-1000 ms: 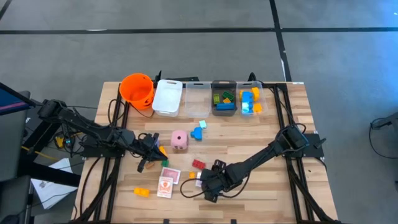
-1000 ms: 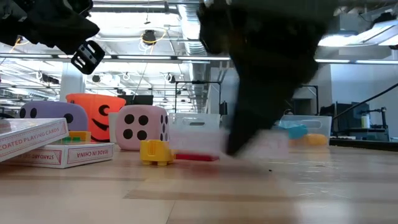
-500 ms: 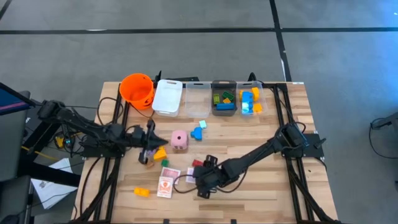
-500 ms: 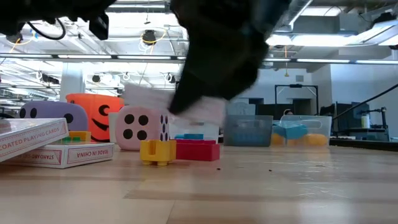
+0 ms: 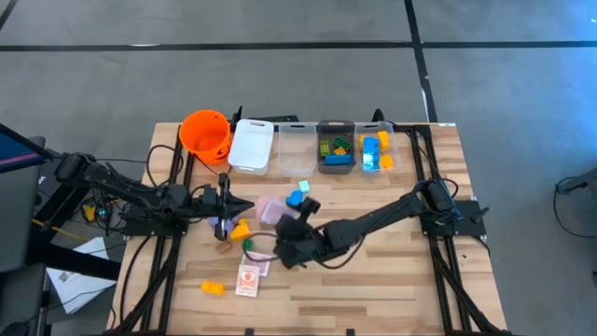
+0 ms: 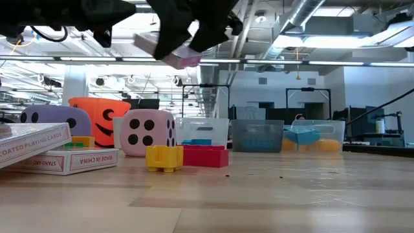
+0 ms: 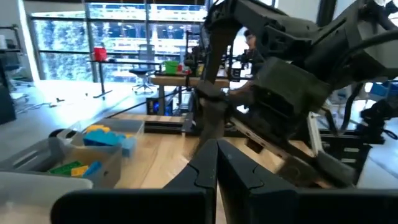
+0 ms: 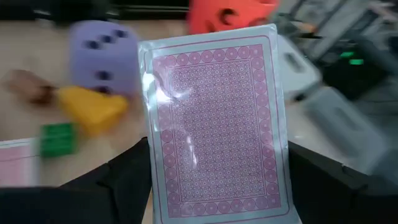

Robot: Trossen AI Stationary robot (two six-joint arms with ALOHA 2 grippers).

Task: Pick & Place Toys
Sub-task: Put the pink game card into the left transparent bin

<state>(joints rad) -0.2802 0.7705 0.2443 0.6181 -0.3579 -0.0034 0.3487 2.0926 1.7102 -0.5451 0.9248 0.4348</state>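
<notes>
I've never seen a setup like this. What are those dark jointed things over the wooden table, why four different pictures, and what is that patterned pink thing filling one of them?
Those are two robot arms, each ending in a two-finger gripper. One camera looks straight down, one sits at table height, and one rides on each wrist.

The right gripper, raised above the table's middle, holds a pack of playing cards; its wrist camera sees the pink patterned back up close. The left gripper waits beside it, shut and empty.

On the table lie toy bricks, such as a yellow one and a red one, a pink dotted die, a purple die and more card boxes. Along the far edge stand an orange bucket and sorting bins.
</notes>
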